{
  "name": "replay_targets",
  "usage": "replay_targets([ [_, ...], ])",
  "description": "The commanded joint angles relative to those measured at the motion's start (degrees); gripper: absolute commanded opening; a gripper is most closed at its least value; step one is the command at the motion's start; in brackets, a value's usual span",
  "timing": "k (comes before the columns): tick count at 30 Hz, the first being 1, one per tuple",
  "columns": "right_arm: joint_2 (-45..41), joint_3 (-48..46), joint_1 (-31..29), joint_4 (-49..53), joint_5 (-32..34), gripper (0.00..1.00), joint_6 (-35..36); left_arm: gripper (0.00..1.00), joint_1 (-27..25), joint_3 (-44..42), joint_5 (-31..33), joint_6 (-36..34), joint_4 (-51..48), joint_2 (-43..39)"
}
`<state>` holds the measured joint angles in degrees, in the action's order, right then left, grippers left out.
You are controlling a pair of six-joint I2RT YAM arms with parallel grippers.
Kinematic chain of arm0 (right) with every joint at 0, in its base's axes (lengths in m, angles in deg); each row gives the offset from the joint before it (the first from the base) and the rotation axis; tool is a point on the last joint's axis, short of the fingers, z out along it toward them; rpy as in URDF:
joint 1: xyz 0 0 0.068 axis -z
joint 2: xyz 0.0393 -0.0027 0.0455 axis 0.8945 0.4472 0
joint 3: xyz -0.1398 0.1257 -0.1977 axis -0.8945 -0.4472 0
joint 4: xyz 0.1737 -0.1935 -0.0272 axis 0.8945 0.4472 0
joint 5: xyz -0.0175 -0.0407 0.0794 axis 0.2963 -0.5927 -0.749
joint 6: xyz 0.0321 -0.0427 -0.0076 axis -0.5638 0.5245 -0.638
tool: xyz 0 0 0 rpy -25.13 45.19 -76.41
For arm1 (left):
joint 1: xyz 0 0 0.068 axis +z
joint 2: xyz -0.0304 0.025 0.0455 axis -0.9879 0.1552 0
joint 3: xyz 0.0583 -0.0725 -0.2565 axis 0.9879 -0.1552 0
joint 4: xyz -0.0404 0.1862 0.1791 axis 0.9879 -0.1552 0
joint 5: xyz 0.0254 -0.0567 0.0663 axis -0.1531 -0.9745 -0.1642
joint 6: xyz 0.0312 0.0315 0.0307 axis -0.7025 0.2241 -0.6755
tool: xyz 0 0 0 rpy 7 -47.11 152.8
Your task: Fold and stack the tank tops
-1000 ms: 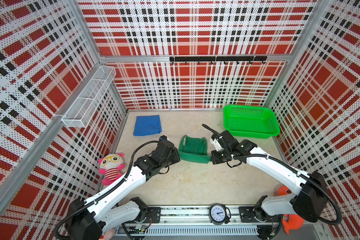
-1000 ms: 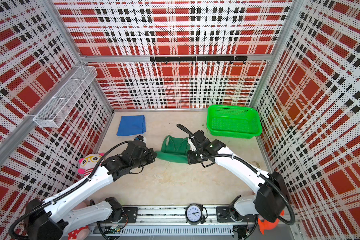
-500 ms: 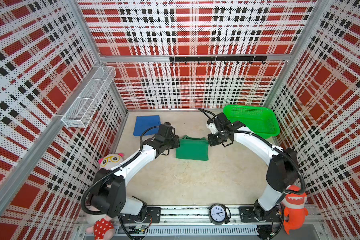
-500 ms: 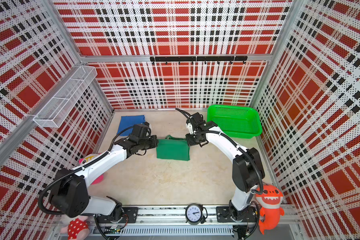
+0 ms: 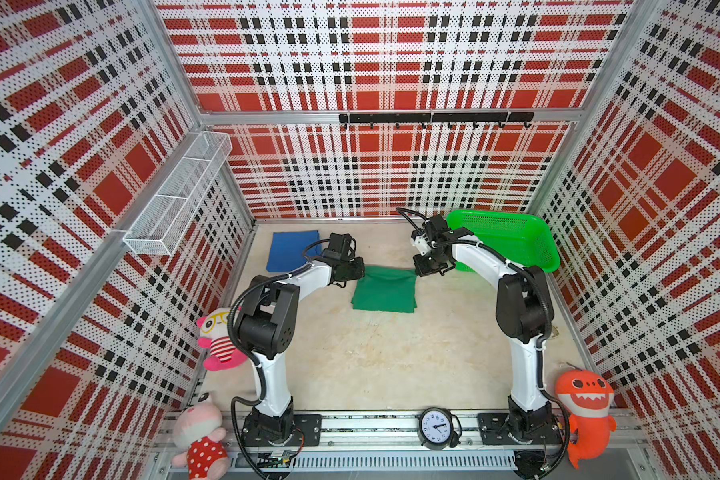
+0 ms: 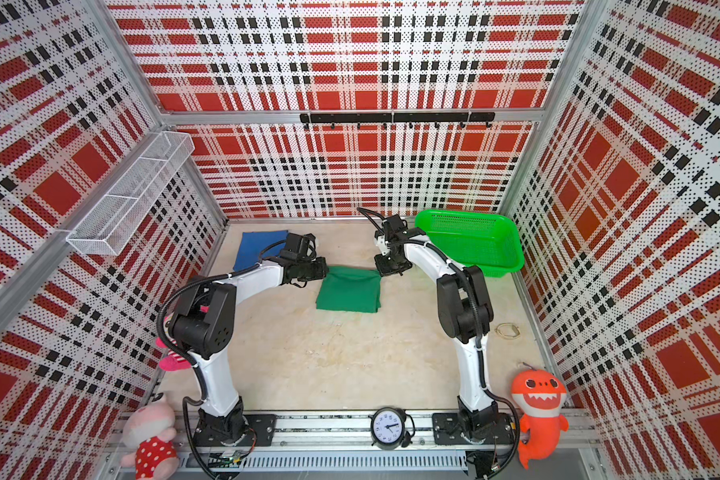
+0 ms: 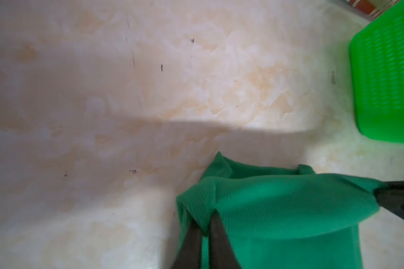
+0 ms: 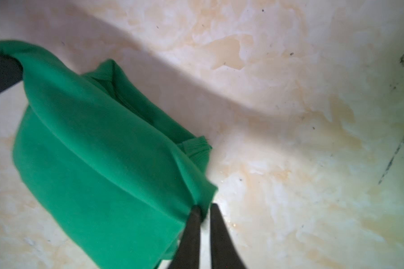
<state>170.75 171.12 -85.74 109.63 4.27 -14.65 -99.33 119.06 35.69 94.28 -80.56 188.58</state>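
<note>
Holding everything up is the pale desk [image 5: 383, 357]. At its back right sits the bright green basket [image 5: 510, 237]. Near it, in the middle, lies the dark green tank top [image 5: 385, 291]. A second ago it was a loose, half-open shape. Now it is a flat folded block, so its fold looks done. The blue tank top [image 5: 289, 251] lies folded at the back left, apart from it, so stacking is not yet done. The left tool [image 7: 204, 216] is at one back corner of the green top, jaws a crack apart with cloth between. Whether it still pinches cannot be told. The right tool [image 8: 205, 207], at the other back corner, is open a little, with cloth only brushing one finger.
</note>
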Motion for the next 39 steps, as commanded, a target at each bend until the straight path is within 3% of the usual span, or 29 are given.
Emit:
replay_targets([
  [1,-2.4,2.5,0.4,0.4,2.3,0.38,2.8,0.30,1.2,3.0,2.6,-1.2,-0.2,-2.7],
  [3,-5.3,2.5,0.3,0.1,5.0,0.52,1.8,0.42,1.3,3.3,6.8,-1.3,-2.0,-6.3],
  [6,-11.2,-2.6,-0.1,-3.2,6.7,0.57,-1.3,0.52,1.0,1.1,11.1,-0.6,-3.2,-12.0],
  [12,-18.2,-19.7,-4.2,-20.4,-0.5,0.46,-15.9,0.52,-6.1,-8.9,8.0,7.8,7.6,-15.4],
  [17,-17.3,-31.0,-6.3,-33.2,-0.1,0.39,-25.2,0.51,-10.2,-17.6,8.8,14.4,16.2,-12.4],
  [19,-16.3,-34.8,-6.4,-35.9,1.9,0.39,-26.1,0.50,-10.0,-22.5,10.7,15.7,18.8,-12.1],
  [22,-15.4,-38.2,-6.3,-37.4,4.0,0.39,-27.5,0.49,-7.3,-27.8,8.8,16.3,21.9,-11.7],
  [28,-22.3,-35.2,-6.1,-28.7,10.5,0.41,-21.8,0.53,-6.9,-24.1,9.1,10.5,14.0,-19.7],
  [30,-26.5,-35.3,-5.9,-28.5,11.1,0.47,-20.0,0.60,-7.6,-21.4,9.4,8.3,10.0,-23.1],
  [31,-28.2,-36.3,-5.3,-30.1,9.8,0.55,-19.8,0.68,-7.4,-20.8,9.0,7.5,8.9,-24.7],
  [33,-30.6,-40.4,-2.8,-36.2,2.4,0.87,-21.3,0.86,-5.8,-20.9,7.2,6.0,8.0,-26.9],
  [35,-29.1,-41.2,-0.2,-37.6,-5.0,0.88,-21.8,0.98,-3.0,-21.5,5.2,3.6,7.2,-26.1],
  [39,-24.0,-36.3,-0.3,-31.7,-7.4,0.82,-20.1,0.98,2.1,-21.4,-1.2,-0.5,5.3,-20.7],
])
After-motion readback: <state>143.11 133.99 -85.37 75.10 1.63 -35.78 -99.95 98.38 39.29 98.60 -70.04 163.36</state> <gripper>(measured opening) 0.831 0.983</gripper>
